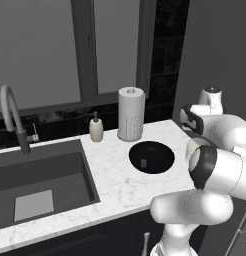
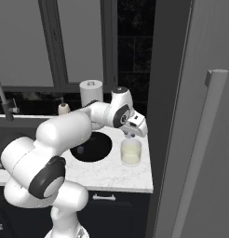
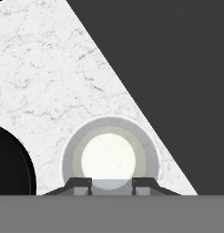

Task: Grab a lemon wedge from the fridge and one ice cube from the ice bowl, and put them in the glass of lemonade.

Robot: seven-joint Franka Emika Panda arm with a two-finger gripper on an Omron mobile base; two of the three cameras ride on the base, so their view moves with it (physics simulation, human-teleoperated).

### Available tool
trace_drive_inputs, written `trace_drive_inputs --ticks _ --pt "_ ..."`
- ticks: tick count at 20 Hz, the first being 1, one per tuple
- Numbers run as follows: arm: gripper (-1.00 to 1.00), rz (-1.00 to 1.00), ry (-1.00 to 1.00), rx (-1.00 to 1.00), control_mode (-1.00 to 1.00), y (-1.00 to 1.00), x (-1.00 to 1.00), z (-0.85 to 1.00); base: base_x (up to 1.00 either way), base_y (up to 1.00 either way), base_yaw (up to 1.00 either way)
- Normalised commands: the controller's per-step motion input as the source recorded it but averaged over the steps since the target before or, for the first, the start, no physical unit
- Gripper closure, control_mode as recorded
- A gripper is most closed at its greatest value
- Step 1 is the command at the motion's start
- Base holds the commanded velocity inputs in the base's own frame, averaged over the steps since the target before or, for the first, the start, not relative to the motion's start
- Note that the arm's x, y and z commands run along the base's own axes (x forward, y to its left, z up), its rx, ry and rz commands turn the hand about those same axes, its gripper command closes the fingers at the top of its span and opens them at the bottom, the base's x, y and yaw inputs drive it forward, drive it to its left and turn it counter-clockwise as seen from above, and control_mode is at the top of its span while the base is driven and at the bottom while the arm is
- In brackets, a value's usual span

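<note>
The gripper (image 3: 111, 183) hangs directly above the glass of lemonade (image 3: 109, 158), fingers pinching what looks like a translucent ice cube (image 3: 111, 184) between their tips. Release is best done with the fingers kept centred over the rim, low enough to avoid a splash; the ice bowl (image 2: 91, 147) sits just beside the glass

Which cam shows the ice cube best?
Left base view: the ice cube sits unobstructed inside the ice bowl. In the right base view the arm covers part of the bowl and the cube is a faint speck. The hand view catches just the bowl's edge.
</note>
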Motion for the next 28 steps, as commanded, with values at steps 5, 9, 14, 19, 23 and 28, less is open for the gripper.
trace_drive_inputs --ticks 5,9,14,19,23,28 --pt "1.00 0.00 0.00 0.00 -1.00 0.00 0.11 -0.02 0.00 0.00 0.00" --pt "1.00 0.00 0.01 0.00 -1.00 -0.01 0.01 -0.06 0.00 0.00 0.00" --pt "-1.00 0.00 0.03 0.00 -1.00 0.00 0.00 0.00 0.00 0.00 0.00" --pt "-1.00 0.00 0.02 0.00 -1.00 0.00 0.00 0.00 0.00 0.00 0.00" --pt "-1.00 0.00 0.01 0.00 -1.00 0.00 0.00 0.00 0.00 0.00 0.00" --pt "-1.00 0.00 -0.09 0.00 -1.00 0.00 -0.08 0.13 0.00 0.00 0.00"
